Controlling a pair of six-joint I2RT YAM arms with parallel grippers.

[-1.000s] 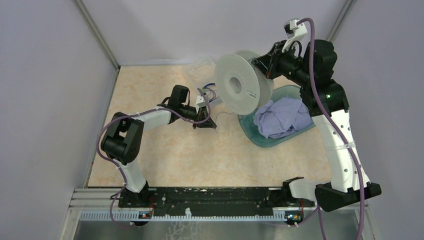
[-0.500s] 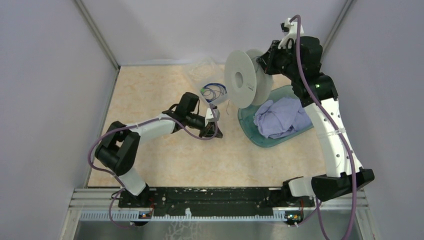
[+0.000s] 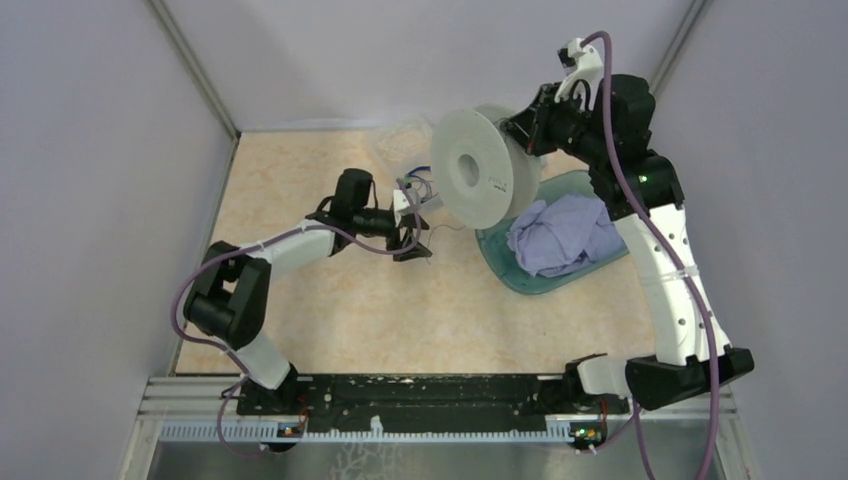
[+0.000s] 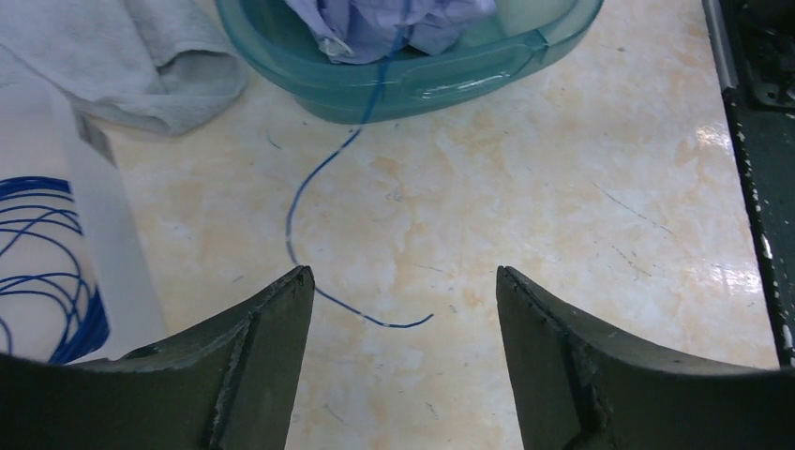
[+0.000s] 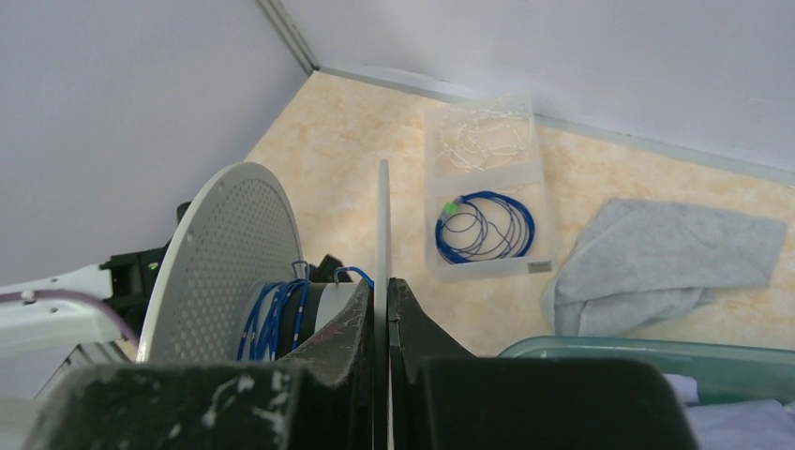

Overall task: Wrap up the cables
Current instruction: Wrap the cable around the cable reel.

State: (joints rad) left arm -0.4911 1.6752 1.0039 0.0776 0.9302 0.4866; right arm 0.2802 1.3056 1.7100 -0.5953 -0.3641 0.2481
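Worktop (image 3: 330,310): beige marbled surface, lightly scuffed, pale walls on three sides. Teal plastic basin (image 4: 469,75) stands right of centre. Grey towel (image 5: 666,253) lies crumpled just beside basin, toward back wall. Clear packet (image 5: 487,178) lies flat near towel, blue wire coil (image 5: 486,228) with green end inside. Thin cable (image 4: 300,187) curves loose across bare surface left of basin.
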